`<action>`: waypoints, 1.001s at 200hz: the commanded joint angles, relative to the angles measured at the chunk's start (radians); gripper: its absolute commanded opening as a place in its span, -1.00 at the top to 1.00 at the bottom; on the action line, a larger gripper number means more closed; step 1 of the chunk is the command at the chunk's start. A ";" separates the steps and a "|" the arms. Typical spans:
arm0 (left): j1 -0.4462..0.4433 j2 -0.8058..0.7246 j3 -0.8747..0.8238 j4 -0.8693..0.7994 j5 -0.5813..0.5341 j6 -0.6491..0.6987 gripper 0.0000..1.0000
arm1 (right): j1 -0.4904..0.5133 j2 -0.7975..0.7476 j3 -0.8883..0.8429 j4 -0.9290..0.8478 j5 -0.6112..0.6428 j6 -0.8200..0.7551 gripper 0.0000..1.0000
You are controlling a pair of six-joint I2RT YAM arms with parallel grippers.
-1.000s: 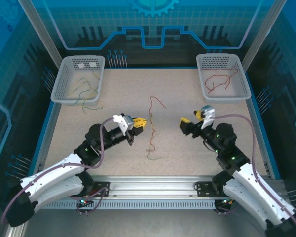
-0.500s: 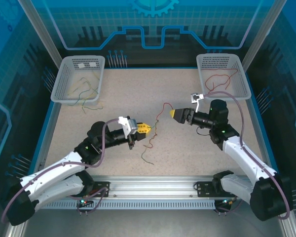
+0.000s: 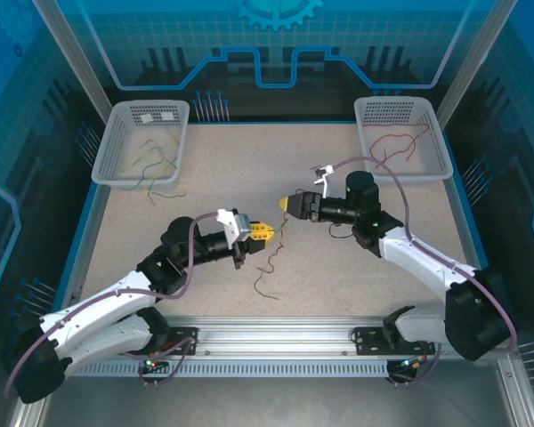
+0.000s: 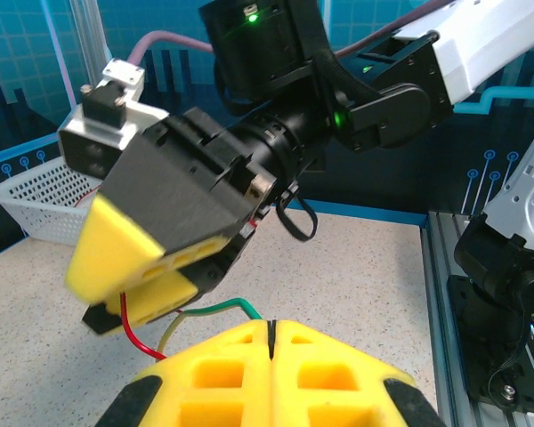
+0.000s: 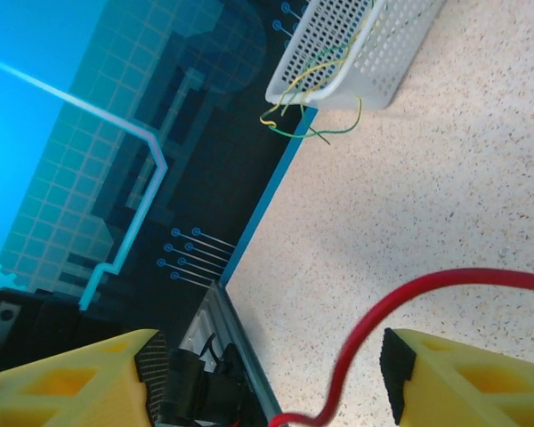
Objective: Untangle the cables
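On the speckled table (image 3: 214, 151), two white mesh baskets are seen at the far corners. In the left basket (image 3: 107, 149), thin yellow and green cables (image 3: 151, 165) are heaped, and a few strands (image 3: 165, 191) are spilled over its near edge onto the table; their exact number cannot be told. Towards the middle, the left gripper (image 3: 269, 232) is held high over the table with its yellow fingers pressed together, and the tangled cables (image 3: 269, 267) are pinched at its tip. From there the bundle hangs down in a wavy line, and its lower end lies on the table. In the left wrist view, three strands are counted coming out from behind the closed fingertips (image 4: 271, 356): one red cable (image 4: 127, 322), one yellow cable (image 4: 171, 331) and one green cable (image 4: 222, 308). Just beside it, nose to nose, the right gripper (image 3: 287, 205) is pointed at the left one. Its two fingers (image 5: 80, 374) are spread, with a clear gap between them. The red cable (image 5: 409, 289) is seen passing through that gap without being clamped. In the right basket (image 3: 438, 138), only red cables (image 3: 393, 147) are seen, loosely curled; how many cannot be told.
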 commanded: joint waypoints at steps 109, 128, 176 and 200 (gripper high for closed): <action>0.044 -0.122 -0.138 0.145 -0.177 -0.044 1.00 | -0.054 -0.265 0.016 -0.316 0.661 -0.245 1.00; 0.071 -0.149 -0.178 0.179 -0.230 -0.050 1.00 | -0.119 -0.332 -0.017 -0.336 0.708 -0.260 1.00; 0.136 -0.210 -0.267 0.233 -0.445 -0.039 1.00 | -0.243 -0.506 -0.078 -0.439 0.822 -0.289 1.00; 0.184 -0.208 -0.327 0.325 -0.573 -0.046 1.00 | -0.309 -0.556 -0.083 -0.472 0.806 -0.295 1.00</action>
